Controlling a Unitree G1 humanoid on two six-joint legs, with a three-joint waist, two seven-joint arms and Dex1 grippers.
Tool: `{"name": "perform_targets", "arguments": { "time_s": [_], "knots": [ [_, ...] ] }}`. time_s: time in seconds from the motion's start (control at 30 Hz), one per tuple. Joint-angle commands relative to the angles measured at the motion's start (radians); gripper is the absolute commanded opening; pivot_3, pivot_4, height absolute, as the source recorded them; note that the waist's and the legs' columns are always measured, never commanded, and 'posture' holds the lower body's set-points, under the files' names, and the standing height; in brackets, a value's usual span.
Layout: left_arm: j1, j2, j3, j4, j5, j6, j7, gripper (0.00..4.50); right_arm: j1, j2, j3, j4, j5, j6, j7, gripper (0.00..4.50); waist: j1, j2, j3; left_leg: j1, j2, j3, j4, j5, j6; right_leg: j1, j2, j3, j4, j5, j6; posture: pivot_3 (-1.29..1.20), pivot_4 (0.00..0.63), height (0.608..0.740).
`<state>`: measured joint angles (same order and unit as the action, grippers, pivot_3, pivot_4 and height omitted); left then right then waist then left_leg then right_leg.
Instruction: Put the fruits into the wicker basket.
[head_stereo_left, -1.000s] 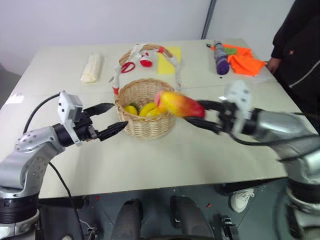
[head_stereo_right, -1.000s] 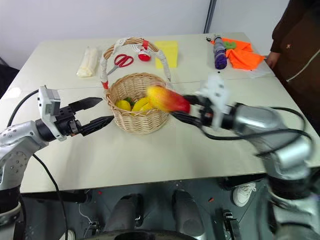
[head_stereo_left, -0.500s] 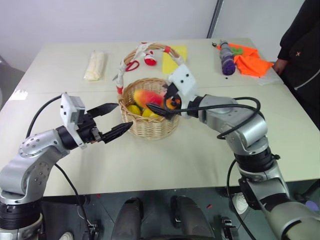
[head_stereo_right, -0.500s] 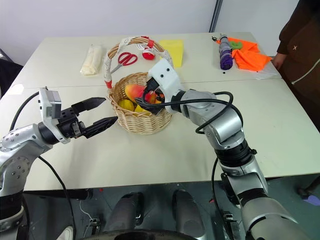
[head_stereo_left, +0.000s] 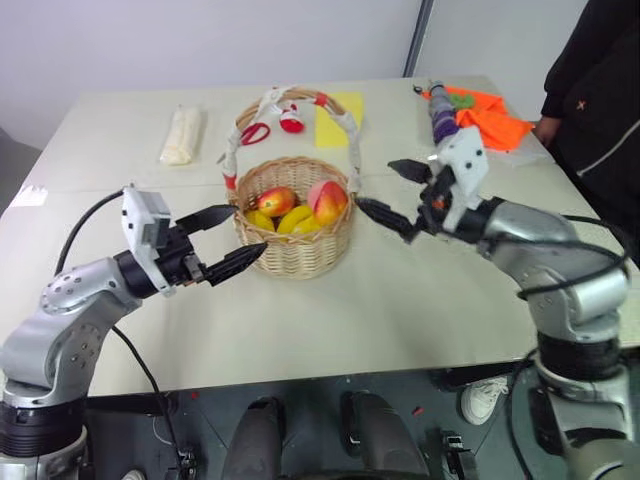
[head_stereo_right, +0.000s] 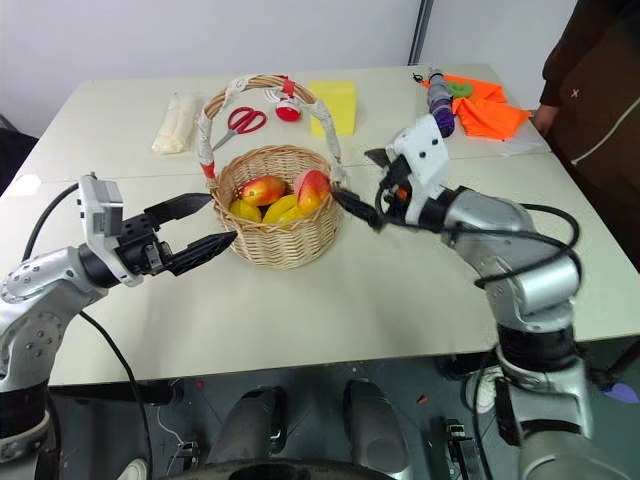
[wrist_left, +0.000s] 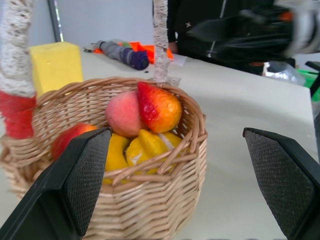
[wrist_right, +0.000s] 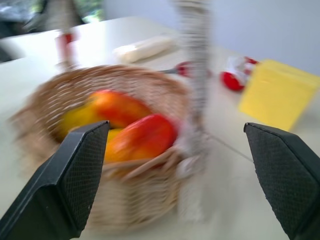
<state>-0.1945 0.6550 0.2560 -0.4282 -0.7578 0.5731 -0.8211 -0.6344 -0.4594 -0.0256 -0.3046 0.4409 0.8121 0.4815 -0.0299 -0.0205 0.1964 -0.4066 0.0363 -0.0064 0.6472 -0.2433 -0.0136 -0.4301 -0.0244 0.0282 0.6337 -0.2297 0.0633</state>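
Both the left gripper (head_stereo_left: 232, 237) and right gripper (head_stereo_left: 392, 192) are spread wide, empty, flanking the wicker basket (head_stereo_left: 296, 252) holding the fruits (head_stereo_left: 327, 200).

red scissors (head_stereo_right: 243, 120), yellow sponge (head_stereo_right: 336, 106), orange cloth (head_stereo_right: 487, 112)

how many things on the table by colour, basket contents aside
yellow: 1, sponge block
red: 2, scissors, small red and white item
orange: 1, cloth
purple: 1, folded umbrella
white: 1, roll
tan: 1, wicker basket
green: 1, small item
total: 8
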Motion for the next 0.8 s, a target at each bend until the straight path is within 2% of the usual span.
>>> {"name": "perform_targets", "arguments": {
  "time_s": [0.03, 0.13, 0.37, 0.63, 0.8],
  "knots": [
    [-0.017, -0.001, 0.001, -0.001, 0.002, -0.029, -0.006, 4.5, -0.056, 0.066, 0.023, 0.084, -0.041, -0.081, -0.038, 4.47, 0.0, 0.0, 0.0, -0.001, 0.0, 0.0, 0.0, 0.0, 0.0, 0.0, 0.0, 0.0, 0.0, 0.0, 0.0, 0.0, 0.15, 0.74],
    [-0.005, -0.006, -0.001, -0.014, 0.004, -0.036, -0.001, 4.5, -0.092, 0.126, 0.003, 0.187, -0.054, -0.124, -0.068, 3.61, 0.0, 0.0, 0.0, -0.002, 0.0, 0.0, -0.001, 0.0, 0.0, -0.001, -0.001, 0.0, 0.0, 0.001, 0.005, 0.0, 0.15, 0.74],
    [0.021, -0.015, 0.001, -0.038, 0.006, -0.044, 0.018, 4.5, -0.085, 0.123, -0.057, 0.153, -0.017, -0.118, -0.073, 0.02, 0.015, 0.0, 0.0, -0.002, -0.001, 0.0, -0.001, 0.0, 0.0, -0.001, -0.002, 0.0, -0.001, -0.001, 0.002, 0.0, 0.15, 0.74],
    [-0.002, -0.023, -0.023, -0.025, 0.011, -0.05, 0.012, 4.5, -0.075, -0.012, -0.244, 0.16, -0.031, -0.152, -0.13, 0.02, 0.018, 0.0, 0.0, -0.003, -0.001, 0.0, -0.001, 0.0, 0.0, -0.001, -0.002, 0.0, -0.002, -0.001, 0.002, 0.0, 0.15, 0.74],
    [-0.044, -0.039, -0.067, 0.01, 0.022, -0.065, -0.003, 4.5, -0.12, -0.15, -0.324, 0.422, -0.163, -0.256, -0.25, 0.02, 0.016, 0.0, 0.0, -0.003, -0.001, 0.001, -0.001, 0.0, 0.0, -0.001, -0.002, 0.0, -0.002, -0.001, 0.002, 0.0, 0.15, 0.74]
  ]
}}
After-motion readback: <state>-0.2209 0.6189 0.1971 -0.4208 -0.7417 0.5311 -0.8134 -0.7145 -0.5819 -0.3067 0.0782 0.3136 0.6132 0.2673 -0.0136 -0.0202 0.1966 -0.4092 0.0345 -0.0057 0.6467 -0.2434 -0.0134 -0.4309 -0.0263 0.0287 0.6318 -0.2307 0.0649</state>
